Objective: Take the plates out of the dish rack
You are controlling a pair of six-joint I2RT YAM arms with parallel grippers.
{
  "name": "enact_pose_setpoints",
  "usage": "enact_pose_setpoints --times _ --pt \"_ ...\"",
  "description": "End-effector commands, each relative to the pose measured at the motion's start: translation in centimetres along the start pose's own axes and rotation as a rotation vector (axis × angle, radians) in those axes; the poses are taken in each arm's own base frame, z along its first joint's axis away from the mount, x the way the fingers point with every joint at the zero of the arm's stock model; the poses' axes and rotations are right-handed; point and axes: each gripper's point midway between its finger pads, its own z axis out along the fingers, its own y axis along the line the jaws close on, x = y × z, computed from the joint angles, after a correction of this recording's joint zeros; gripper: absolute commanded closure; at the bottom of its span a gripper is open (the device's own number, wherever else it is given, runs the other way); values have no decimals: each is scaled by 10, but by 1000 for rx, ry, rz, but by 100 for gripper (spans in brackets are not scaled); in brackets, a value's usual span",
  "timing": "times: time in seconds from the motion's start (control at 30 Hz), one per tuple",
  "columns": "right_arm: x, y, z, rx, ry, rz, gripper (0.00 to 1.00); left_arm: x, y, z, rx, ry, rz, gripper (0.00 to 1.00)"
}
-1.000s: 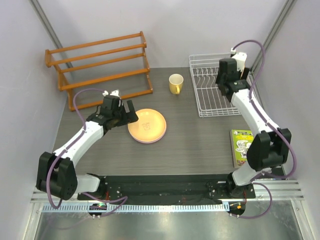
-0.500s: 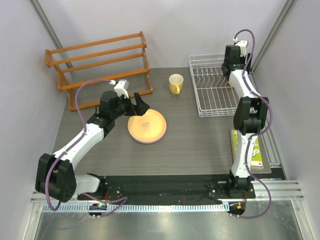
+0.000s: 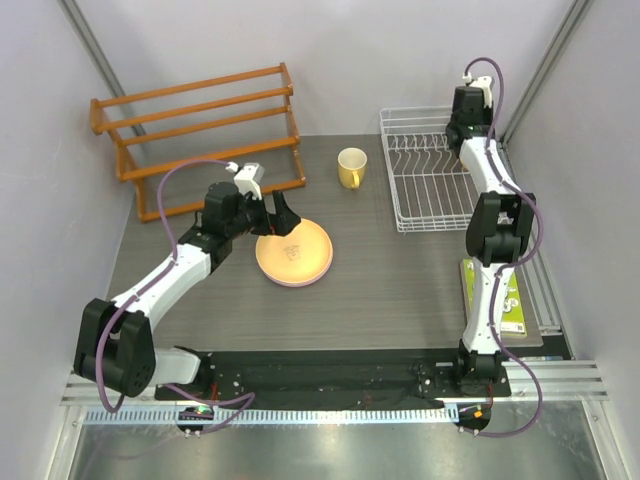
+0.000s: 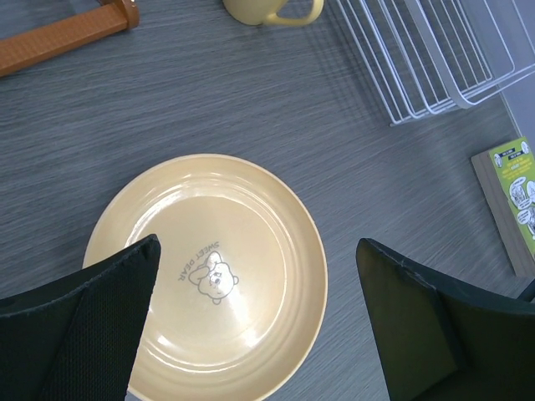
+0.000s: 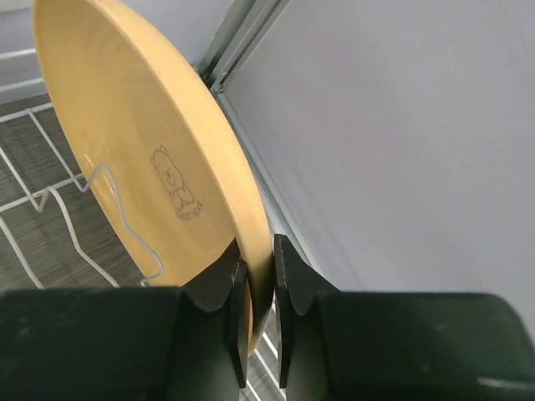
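The white wire dish rack (image 3: pixel 430 190) sits at the far right corner of the desk (image 3: pixel 390 280). The right arm reaches all the way to the rack's back corner. There the right gripper (image 5: pixel 259 259) is pressed together on the lower rim of an orange-yellow plate (image 5: pixel 142 142), one finger on each face. That plate stands on edge in the rack, tilted, with a wire prong crossing its printed face and a little bear drawn on it.

Well to the left of the rack, and nearer the arms, a second orange-yellow plate (image 4: pixel 251 209) lies flat on the desk, with the same bear print facing up. From above, a paler rim peeks out under it, so it seems to rest on another plate. I can't tell how many are stacked there. The left gripper (image 4: pixel 257 251) hangs over this plate with its fingers spread wide, touching nothing.

A small yellow mug (image 3: pixel 351 166) stands just beside the rack's left edge. A green book (image 3: pixel 487 290) lies near the rack's front right corner. An orange wooden rack (image 3: pixel 200 130) stands far to the left of the dish rack.
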Motion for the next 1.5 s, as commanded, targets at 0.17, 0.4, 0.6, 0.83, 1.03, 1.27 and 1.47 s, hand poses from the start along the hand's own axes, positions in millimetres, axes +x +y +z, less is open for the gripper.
enact_pose_setpoints --times 0.17,0.4,0.6,0.83,1.03,1.27,1.47 --pt "-94 -28 -89 374 -300 63 96 -25 -4 -6 -17 -62 38 1" --pt "-99 -62 -134 438 -324 126 96 -26 -7 -9 -5 -68 34 0" --pt "-105 -81 -179 342 -315 200 96 -32 -18 -7 46 -76 18 1" --pt "-84 -59 -218 77 -253 170 96 -39 -30 -1 112 -96 -16 1" --pt "-62 -20 -263 -370 -220 359 96 -58 -54 7 230 -116 -33 0" --pt "-38 24 -314 -769 -130 502 95 -84 -91 18 419 -152 -100 1" --pt "-28 56 -344 -1003 -68 596 95 -87 -102 26 525 -163 -190 0"
